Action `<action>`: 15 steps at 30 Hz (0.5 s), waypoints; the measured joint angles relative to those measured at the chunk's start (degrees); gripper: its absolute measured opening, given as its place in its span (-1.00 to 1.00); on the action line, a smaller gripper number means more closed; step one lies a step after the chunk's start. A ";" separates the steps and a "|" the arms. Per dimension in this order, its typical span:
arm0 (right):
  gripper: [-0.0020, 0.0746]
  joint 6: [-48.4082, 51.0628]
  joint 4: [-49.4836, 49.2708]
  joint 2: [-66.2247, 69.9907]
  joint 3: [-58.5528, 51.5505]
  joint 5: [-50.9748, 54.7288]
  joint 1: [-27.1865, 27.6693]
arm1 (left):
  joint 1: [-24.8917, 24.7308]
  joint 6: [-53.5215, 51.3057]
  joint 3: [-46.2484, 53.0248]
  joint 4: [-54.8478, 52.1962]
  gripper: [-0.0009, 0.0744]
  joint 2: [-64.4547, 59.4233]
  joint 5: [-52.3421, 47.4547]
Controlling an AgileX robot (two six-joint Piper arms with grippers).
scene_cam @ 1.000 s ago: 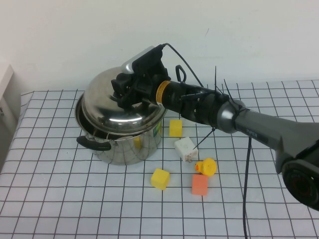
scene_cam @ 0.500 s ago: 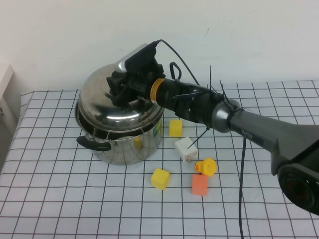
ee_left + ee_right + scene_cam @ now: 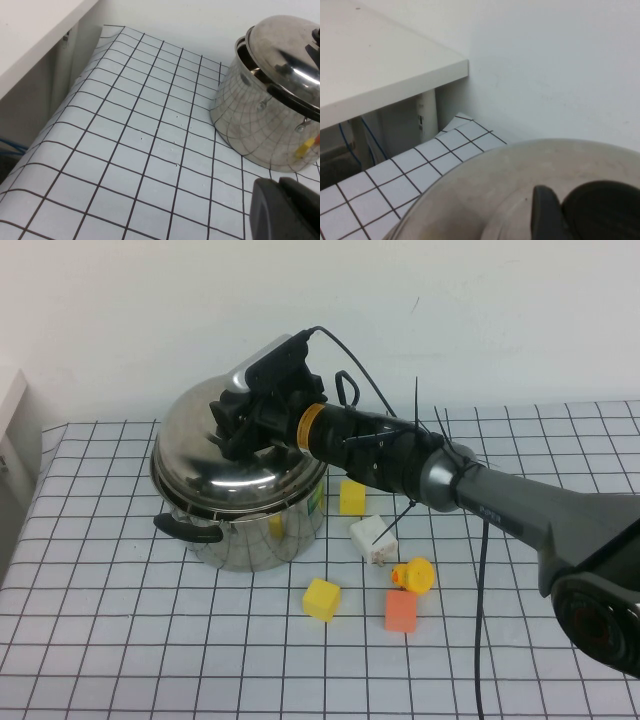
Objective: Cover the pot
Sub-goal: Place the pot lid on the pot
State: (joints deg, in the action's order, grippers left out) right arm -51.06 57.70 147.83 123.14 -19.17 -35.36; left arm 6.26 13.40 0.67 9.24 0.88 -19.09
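Note:
The steel pot (image 3: 250, 530) with black side handles stands at the table's back left. The domed steel lid (image 3: 195, 445) sits tilted over its mouth, and part of the rim shows at the front left. My right gripper (image 3: 235, 425) reaches in from the right and is shut on the lid's black knob (image 3: 605, 210); one finger (image 3: 545, 212) presses against it. The left wrist view shows the pot (image 3: 255, 125) and the lid (image 3: 285, 50), with a gap at one side. My left gripper (image 3: 285, 212) is held well above the table, out of the high view, fingers together and empty.
Right of the pot lie two yellow blocks (image 3: 352, 497) (image 3: 322, 599), a white block (image 3: 372, 538), a yellow duck (image 3: 413, 574) and an orange block (image 3: 401, 611). A white shelf (image 3: 30, 30) stands beyond the table's left edge. The wall is close behind the pot.
My right gripper has carried the lid a little to the left and back, so it sits more squarely over the pot. The blocks and duck have not moved.

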 joint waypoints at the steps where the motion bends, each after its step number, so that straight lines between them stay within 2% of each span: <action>1: -0.04 0.00 0.00 0.00 0.00 0.00 0.00 | 0.00 0.00 0.00 0.00 -0.98 0.00 0.00; 15: -0.04 -0.19 0.35 1.11 0.12 0.04 -0.33 | 0.00 0.00 0.00 0.00 -0.98 0.00 0.00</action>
State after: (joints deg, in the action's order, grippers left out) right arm -51.25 58.06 148.94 123.26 -19.12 -35.69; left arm 6.26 13.40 0.67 9.24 0.88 -19.09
